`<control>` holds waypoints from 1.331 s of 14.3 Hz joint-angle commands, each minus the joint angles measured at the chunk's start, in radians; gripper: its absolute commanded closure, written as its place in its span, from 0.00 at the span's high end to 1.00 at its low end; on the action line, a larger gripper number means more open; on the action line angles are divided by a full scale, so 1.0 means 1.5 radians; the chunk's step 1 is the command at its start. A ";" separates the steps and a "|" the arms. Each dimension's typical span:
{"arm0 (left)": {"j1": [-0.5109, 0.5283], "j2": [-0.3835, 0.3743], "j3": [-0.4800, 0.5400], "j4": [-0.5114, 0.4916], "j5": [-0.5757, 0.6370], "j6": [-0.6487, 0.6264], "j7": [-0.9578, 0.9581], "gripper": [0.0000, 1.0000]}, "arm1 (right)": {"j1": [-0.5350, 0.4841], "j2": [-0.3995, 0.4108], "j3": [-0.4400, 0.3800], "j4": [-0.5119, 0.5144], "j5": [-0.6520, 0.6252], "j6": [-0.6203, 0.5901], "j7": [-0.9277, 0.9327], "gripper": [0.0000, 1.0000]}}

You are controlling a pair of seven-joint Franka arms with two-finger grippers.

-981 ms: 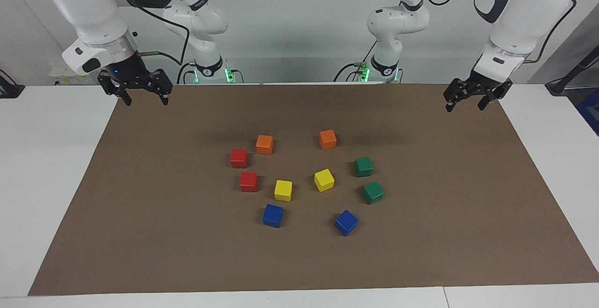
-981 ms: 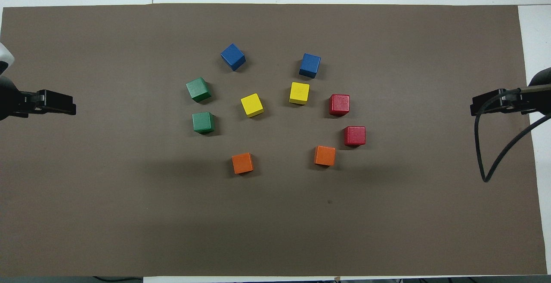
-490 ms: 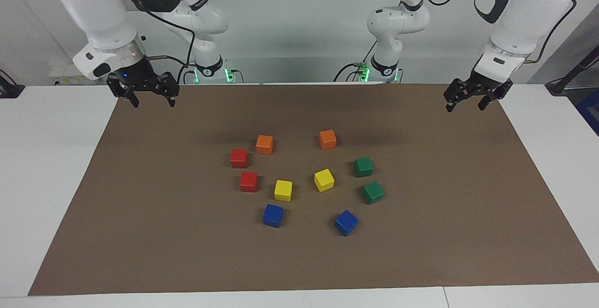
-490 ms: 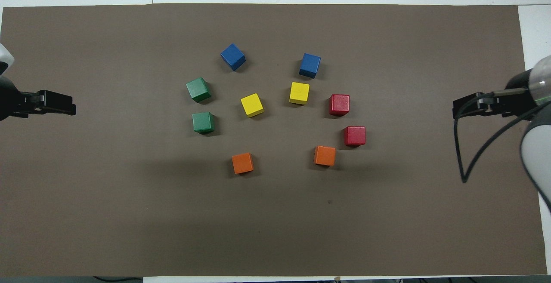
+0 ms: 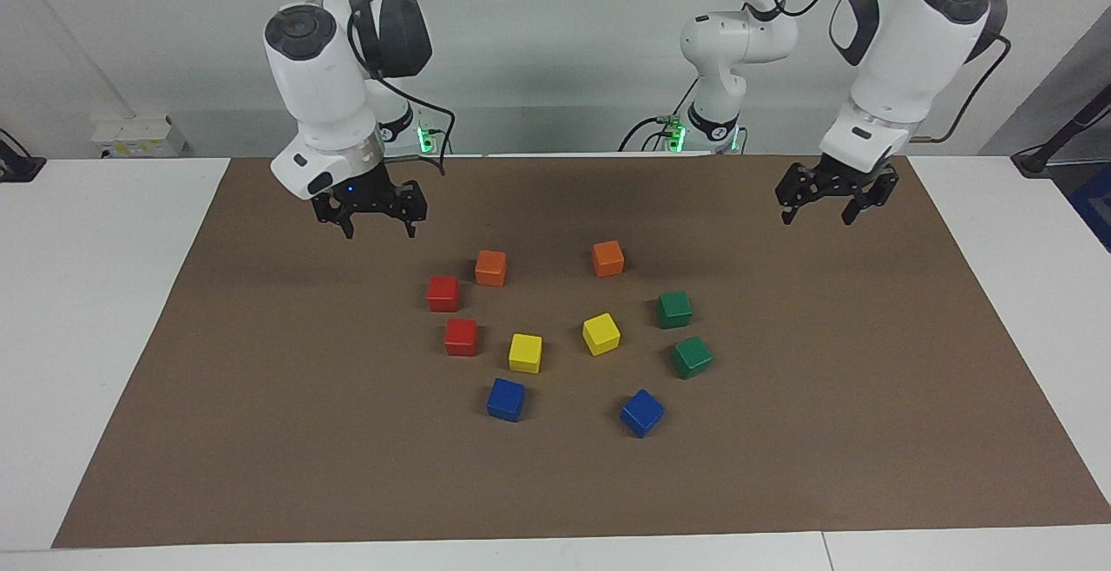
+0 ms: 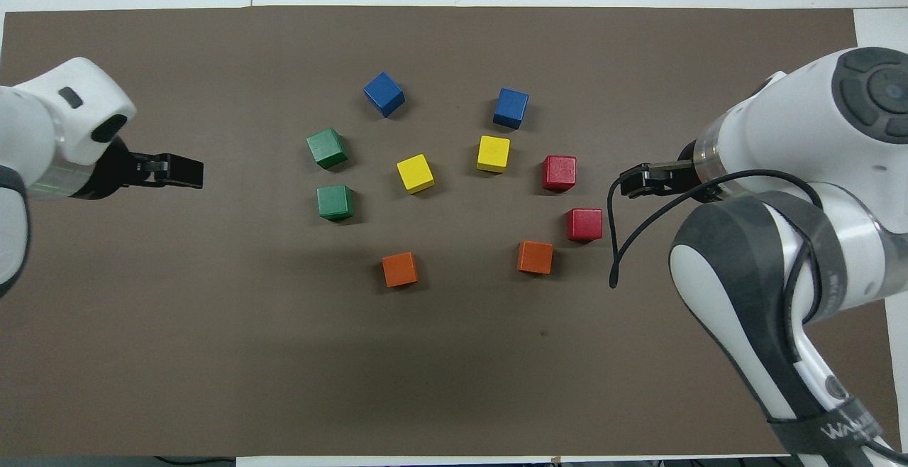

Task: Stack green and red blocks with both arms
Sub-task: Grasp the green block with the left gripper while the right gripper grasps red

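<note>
Two red blocks sit on the brown mat toward the right arm's end of the cluster; they also show in the overhead view. Two green blocks sit toward the left arm's end. All lie apart and unstacked. My right gripper hangs open and empty over the mat beside the red blocks. My left gripper hangs open and empty over the mat beside the green blocks.
Two orange cubes lie nearest the robots. Two yellow cubes sit in the middle of the cluster. Two blue cubes lie farthest out. The brown mat covers the white table.
Both grippers have moved inward from the mat's ends toward the cluster, the right one much more. The blocks have not moved.
</note>
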 commanded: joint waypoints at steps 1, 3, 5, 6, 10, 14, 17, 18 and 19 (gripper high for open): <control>-0.051 0.052 0.006 -0.008 -0.006 0.057 -0.058 1.00 | 0.006 -0.001 0.000 -0.064 0.004 0.083 0.007 1.00; -0.089 0.084 0.007 -0.026 -0.006 0.120 -0.115 1.00 | 0.006 0.011 0.000 -0.104 0.004 0.140 0.008 1.00; -0.112 0.095 0.007 -0.064 -0.006 0.176 -0.153 1.00 | 0.018 0.020 0.000 -0.129 0.005 0.179 0.015 1.00; -0.123 0.109 0.008 -0.072 -0.005 0.190 -0.169 1.00 | 0.030 0.024 -0.001 -0.134 0.005 0.187 0.031 1.00; -0.154 0.147 0.008 -0.092 0.002 0.245 -0.215 1.00 | 0.041 0.044 0.000 -0.159 0.005 0.232 0.059 1.00; -0.175 0.193 0.009 -0.108 0.024 0.306 -0.264 1.00 | 0.045 0.057 0.000 -0.180 0.005 0.264 0.085 1.00; -0.172 0.194 0.009 -0.115 0.033 0.307 -0.274 1.00 | 0.056 0.059 0.000 -0.204 0.005 0.298 0.112 1.00; -0.171 0.194 0.009 -0.123 0.033 0.316 -0.274 1.00 | 0.057 0.063 0.000 -0.205 0.006 0.300 0.114 1.00; -0.171 0.194 0.009 -0.137 0.033 0.338 -0.281 1.00 | 0.057 0.065 0.000 -0.206 0.006 0.302 0.114 1.00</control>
